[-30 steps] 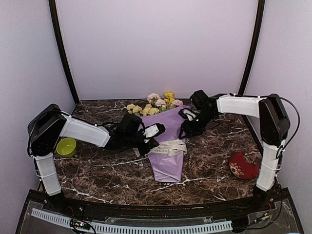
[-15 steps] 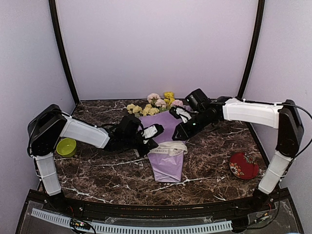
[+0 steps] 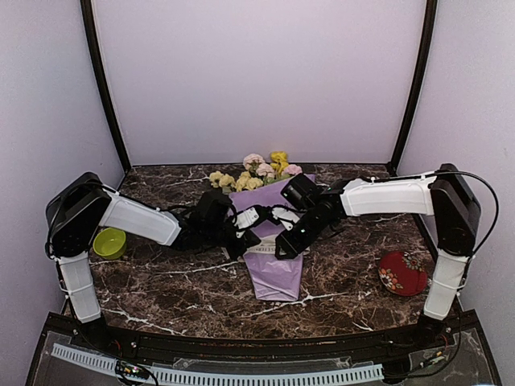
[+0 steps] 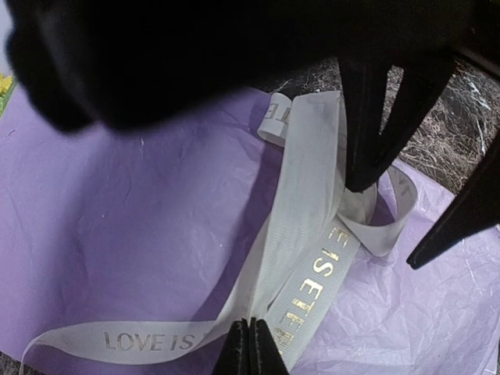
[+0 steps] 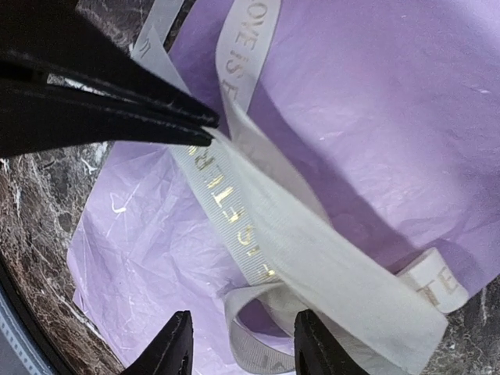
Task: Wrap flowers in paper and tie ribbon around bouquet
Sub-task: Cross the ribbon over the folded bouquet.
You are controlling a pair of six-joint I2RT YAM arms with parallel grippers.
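Observation:
The bouquet lies mid-table, its flowers [image 3: 257,171] sticking out of the far end of the lilac paper [image 3: 278,277] cone. The cream ribbon [image 3: 278,244] with gold lettering crosses the cone. My left gripper [image 3: 241,240] is shut on a ribbon [image 4: 312,195] strand and holds it raised over the paper [image 4: 117,234]. My right gripper [image 3: 284,248] hovers open just above the cone. In its wrist view a loose loop of ribbon [image 5: 258,312] sits between the right gripper's [image 5: 242,351] fingertips, untouched. The left fingers [image 5: 117,109] show there pinching the strand.
A lime green bowl [image 3: 109,241] sits at the table's left edge. A red patterned round object [image 3: 402,273] lies at the right, near the right arm's base. The dark marble table [image 3: 161,289] is walled on three sides.
My right arm has swung left and toward the near side, from beside the flower end to over the ribbon on the cone. The left gripper has kept its hold in place.

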